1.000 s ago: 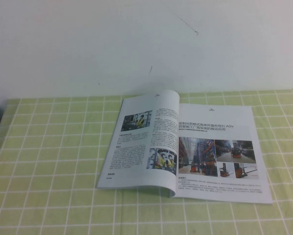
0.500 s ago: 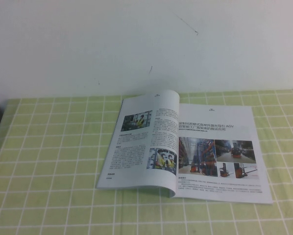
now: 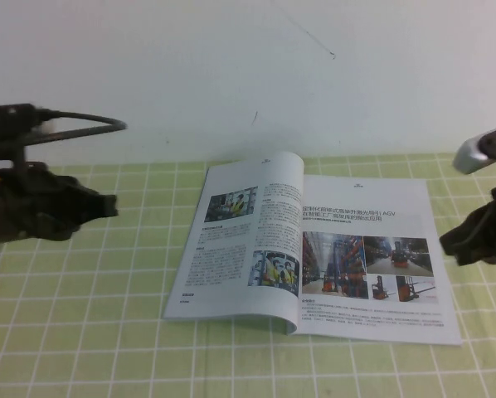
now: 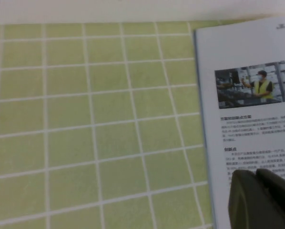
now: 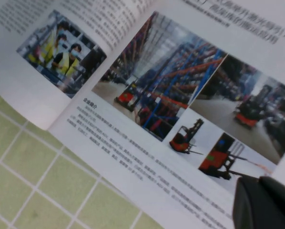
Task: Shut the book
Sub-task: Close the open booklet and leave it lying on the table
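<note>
An open magazine-style book (image 3: 314,249) lies on the green checked cloth, its left page bowed upward near the spine and its right page flat. My left gripper (image 3: 107,206) hovers to the left of the book, apart from it, fingers together and empty. The left wrist view shows that gripper (image 4: 255,172) beside the book's left page (image 4: 257,109), near its outer edge. My right gripper (image 3: 445,241) hangs beside the book's right edge, also shut and empty. The right wrist view has the right gripper (image 5: 258,180) above the forklift photos on the right page (image 5: 171,86).
The green cloth with a white grid (image 3: 82,332) covers the table around the book. A white wall (image 3: 231,75) rises directly behind the book's far edge. A black cable (image 3: 82,124) loops above the left arm.
Both arms have come into the high view, the left from the left side and the right from the right side. The book lies as before.
</note>
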Robot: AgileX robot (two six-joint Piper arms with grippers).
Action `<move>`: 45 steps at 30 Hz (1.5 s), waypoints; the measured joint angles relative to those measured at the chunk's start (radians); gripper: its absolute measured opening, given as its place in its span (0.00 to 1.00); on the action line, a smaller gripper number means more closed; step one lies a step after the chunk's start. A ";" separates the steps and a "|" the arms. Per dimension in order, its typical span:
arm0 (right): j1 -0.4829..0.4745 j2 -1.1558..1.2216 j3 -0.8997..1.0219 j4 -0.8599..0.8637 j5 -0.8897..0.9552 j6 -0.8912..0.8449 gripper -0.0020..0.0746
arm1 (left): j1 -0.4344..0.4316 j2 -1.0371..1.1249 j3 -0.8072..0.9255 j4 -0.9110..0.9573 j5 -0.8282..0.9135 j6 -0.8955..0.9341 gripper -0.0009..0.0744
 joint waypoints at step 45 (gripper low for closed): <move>0.113 0.376 -0.012 0.017 -0.131 -0.010 0.02 | -0.341 0.744 -0.398 -1.020 0.101 0.635 0.01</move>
